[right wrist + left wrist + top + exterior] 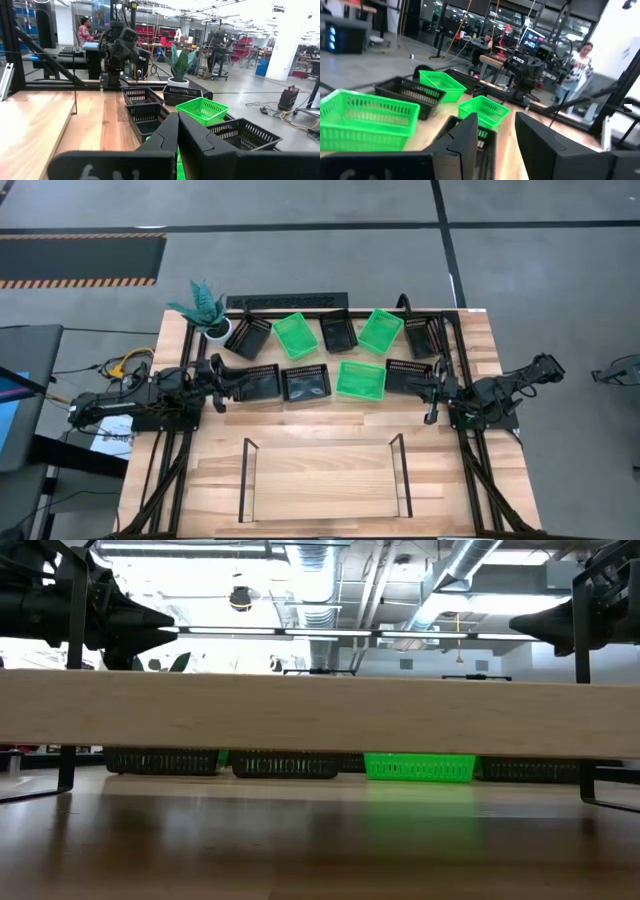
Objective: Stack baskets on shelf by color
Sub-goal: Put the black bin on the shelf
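Light wooden table (330, 430) on a grey concrete floor. High view: the shelf (325, 478), a pale board base with thin black wire ends, sat at the near edge with nothing on it. The mesh-walled baskets lay in two loose rows beyond it: three green baskets (360, 379) among several black baskets (305, 383), with a potted plant (206, 310) at the far left corner. The left gripper (222, 375) reached in from the left well above a black basket (256, 381); the right gripper (433, 387) sat at the right end of the near row.

Low view: the shelf board spanned the frame; basket walls showed beneath it.

Left wrist view: the fingers (465, 137) stood partly apart over a dark basket rim.

Right wrist view: the fingers (165, 137) were nearly together, nothing visibly between them.
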Robot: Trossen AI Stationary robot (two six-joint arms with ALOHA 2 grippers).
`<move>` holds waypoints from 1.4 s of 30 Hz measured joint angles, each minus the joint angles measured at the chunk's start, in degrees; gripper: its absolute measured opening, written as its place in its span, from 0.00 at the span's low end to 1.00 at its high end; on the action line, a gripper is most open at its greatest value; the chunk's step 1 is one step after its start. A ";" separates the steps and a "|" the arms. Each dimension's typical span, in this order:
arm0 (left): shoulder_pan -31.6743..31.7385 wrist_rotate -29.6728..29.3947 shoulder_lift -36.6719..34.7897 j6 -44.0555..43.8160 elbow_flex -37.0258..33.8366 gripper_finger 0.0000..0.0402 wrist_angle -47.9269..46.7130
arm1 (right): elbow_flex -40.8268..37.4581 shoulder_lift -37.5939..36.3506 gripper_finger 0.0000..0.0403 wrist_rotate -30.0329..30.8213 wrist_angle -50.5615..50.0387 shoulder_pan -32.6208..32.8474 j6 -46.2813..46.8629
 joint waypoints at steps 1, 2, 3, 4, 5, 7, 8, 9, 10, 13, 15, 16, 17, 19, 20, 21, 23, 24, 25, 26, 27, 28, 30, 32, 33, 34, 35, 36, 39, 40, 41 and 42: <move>0.00 -0.37 0.00 0.29 0.00 0.30 0.11 | 0.00 0.00 0.08 -0.08 0.00 0.06 4.12; 0.00 -1.01 0.00 0.31 0.02 0.30 0.27 | 0.00 0.02 0.08 -0.44 0.00 0.17 9.43; 0.00 -1.69 0.00 0.26 0.00 0.30 0.48 | -0.02 0.01 0.08 -0.81 -0.01 0.27 14.72; 0.00 -2.36 0.00 0.08 0.00 0.30 0.64 | -0.01 0.01 0.08 -0.85 0.00 0.39 18.78; 0.00 -3.05 0.00 0.07 0.02 0.30 0.74 | -0.01 0.02 0.08 -0.85 0.00 0.42 21.32; 0.00 -4.68 0.00 -0.43 0.01 0.30 1.41 | -0.02 0.00 0.08 -0.89 0.05 0.37 25.87; 0.00 -5.45 -0.02 -1.21 0.00 0.30 1.39 | -0.02 0.01 0.08 -0.89 0.14 0.37 28.39; 0.00 -6.10 0.00 -2.08 0.00 0.30 1.15 | -0.02 0.01 0.08 -0.91 0.23 0.37 30.19; 0.00 -6.65 0.03 -2.13 0.00 0.30 1.04 | 0.00 0.00 0.08 -0.88 0.40 0.37 30.81; 0.00 -7.94 0.02 -1.93 0.01 0.30 1.14 | -0.01 0.02 0.08 0.08 1.63 0.37 31.03; 0.03 -9.86 0.02 -1.11 0.01 0.30 1.33 | -0.02 0.02 0.08 1.29 3.81 0.37 31.04; 0.02 -10.78 0.02 -0.85 0.00 0.30 1.47 | -0.02 0.02 0.08 1.67 5.28 0.36 31.04; 0.04 -11.32 0.02 -0.92 0.02 0.30 1.50 | -0.02 0.02 0.08 1.80 7.14 0.29 31.04; 0.07 -11.36 0.02 -2.79 0.00 0.30 1.69 | -0.01 0.02 0.08 2.07 11.97 -0.40 29.49; 0.07 -11.35 0.02 -3.21 0.01 0.30 2.37 | 0.17 0.00 0.08 2.10 14.53 -0.90 27.99; 0.07 -11.34 0.01 -3.17 0.00 0.30 3.22 | 0.44 -0.03 0.09 2.09 16.06 -1.33 26.44; 0.07 -11.20 -0.02 -2.65 0.07 0.30 4.45 | 1.84 0.08 0.11 2.10 17.13 -2.24 23.80; 0.07 -10.81 -0.01 -2.59 0.39 0.30 4.18 | 2.82 0.03 0.12 2.09 17.85 -2.71 23.10; 0.07 -10.01 0.09 -2.53 1.01 0.31 4.02 | 3.87 0.00 0.14 2.08 18.13 -3.27 22.32; 0.07 -8.90 0.13 -2.52 1.75 0.32 4.18 | 4.69 0.02 0.16 2.08 17.95 -3.75 21.47; 0.07 -7.87 0.24 -2.57 2.47 0.34 4.61 | 5.39 0.25 0.19 2.10 17.41 -4.20 20.15; 0.07 -6.66 0.51 -2.61 3.30 0.36 4.74 | 6.09 0.66 0.22 2.09 16.95 -4.59 18.56; 0.07 -3.79 1.44 -2.12 5.25 0.41 4.33 | 7.60 1.64 0.29 2.08 16.95 -5.38 15.06; 0.00 -2.84 3.35 -1.62 8.08 0.47 4.40 | 9.13 3.42 0.37 2.16 17.11 -6.32 12.72; 0.02 -2.88 4.77 -1.42 9.84 0.50 4.13 | 9.92 4.57 0.42 2.20 16.78 -6.83 11.67; 0.02 -2.97 6.46 -1.21 11.98 0.52 3.40 | 11.00 5.86 0.47 2.23 16.37 -7.31 11.19; 0.02 -2.97 8.47 -0.83 14.48 0.54 1.45 | 12.26 7.24 0.51 2.23 15.93 -7.82 11.04; 0.03 -3.00 10.81 -0.62 17.25 0.57 -1.08 | 13.97 8.94 0.56 2.23 15.14 -8.37 11.04; 0.02 -2.30 19.49 -0.40 27.92 0.61 -15.17 | 20.83 14.53 0.65 2.26 9.04 -9.56 11.27; 0.02 -2.19 22.67 -0.31 31.62 0.62 -20.45 | 23.74 16.81 0.67 2.33 6.16 -9.80 11.62; 0.02 -2.15 25.74 -0.26 35.10 0.63 -25.66 | 26.67 19.26 0.69 2.33 3.02 -9.86 12.10; 0.02 -2.20 28.83 -0.13 38.50 0.64 -30.42 | 29.61 21.85 0.69 2.33 -0.27 -9.89 12.68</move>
